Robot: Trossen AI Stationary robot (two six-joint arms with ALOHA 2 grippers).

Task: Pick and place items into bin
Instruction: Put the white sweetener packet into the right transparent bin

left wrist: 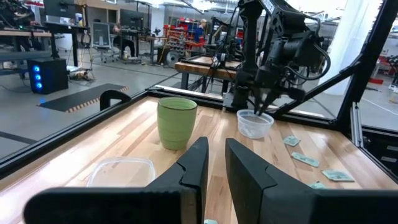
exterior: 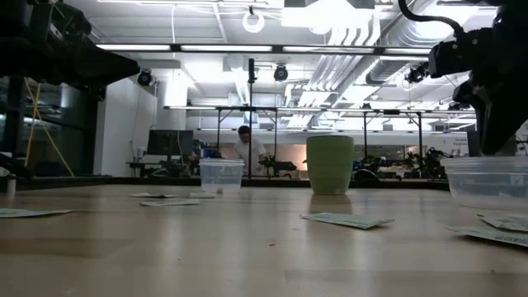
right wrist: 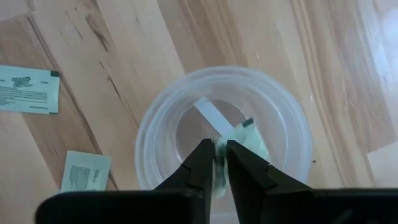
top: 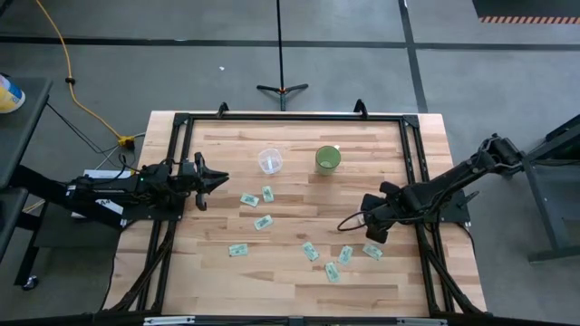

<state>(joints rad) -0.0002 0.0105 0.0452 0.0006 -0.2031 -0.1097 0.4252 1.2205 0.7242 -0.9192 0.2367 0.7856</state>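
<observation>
My right gripper [right wrist: 215,157] hangs over a clear plastic bowl [right wrist: 281,118] near the table's right edge, shut on a pale green and white packet [right wrist: 249,138]. The same bowl [left wrist: 255,123] shows below that gripper [left wrist: 261,106] in the left wrist view. In the high view the gripper [top: 372,224] hides the bowl. Several more packets lie flat on the table, some at centre [top: 249,199] and some at the near right [top: 345,254]. My left gripper [top: 217,179] waits above the table's left edge, part open and holding nothing. My right gripper pinches the packet by one edge [right wrist: 219,149] between its two fingers, coming from above and pointing down. The packet is lifted and hangs below the fingers, inside the bowl's rim. Whether it touches the bowl's bottom cannot be seen.
A small clear cup [top: 270,160] and a green cup [top: 328,159] stand at the far middle of the table. A black frame [top: 290,116] runs around the wooden top. A cable [top: 349,220] loops beside the right gripper. A person [exterior: 246,142] is far off in the room.
</observation>
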